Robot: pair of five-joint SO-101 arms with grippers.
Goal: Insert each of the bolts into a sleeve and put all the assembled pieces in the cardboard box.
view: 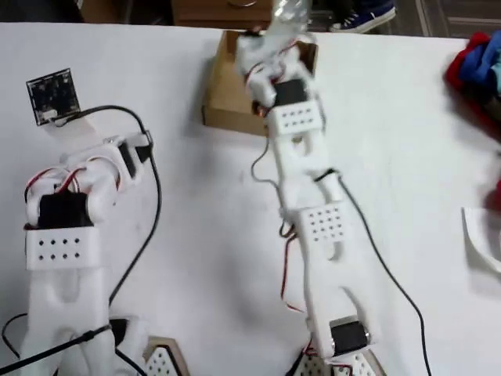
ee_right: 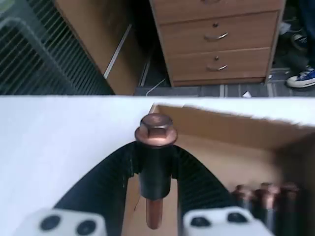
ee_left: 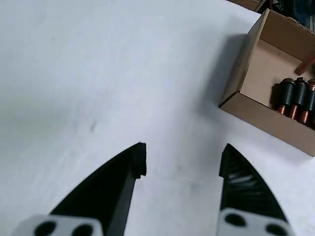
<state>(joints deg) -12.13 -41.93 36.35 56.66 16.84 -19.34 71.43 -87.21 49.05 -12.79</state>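
Bolt point(ee_right: 156, 129) and sleeve point(ee_right: 155, 172) are already joined and clamped between the black fingers of your right gripper point(ee_right: 155, 157). The copper hex head stands proud above the black sleeve, and the copper shank pokes out below it. The piece hangs roughly upright over the open cardboard box point(ee_right: 236, 130). In the high view that box point(view: 223, 98) lies at about 12 o'clock on the white table point(view: 196, 235). Your right arm point(view: 321, 219) stretches from 6 o'clock straight up to it, with its gripper point(view: 274, 39) over the box's far side. Inside the box you can see other assembled pieces point(ee_left: 295, 98) lying side by side against one wall, black sleeves with copper ends showing. Your left gripper point(ee_left: 183, 155) is spread wide with nothing between its fingers, hovering above bare table, near the box point(ee_left: 256, 113) but clear of it. Your left arm point(view: 66, 227) sits folded at about 8 o'clock. Red and blue cloth point(view: 477, 63) lies at the 2 o'clock edge, and a wooden chest of drawers point(ee_right: 216, 39) stands on the floor beyond the table.
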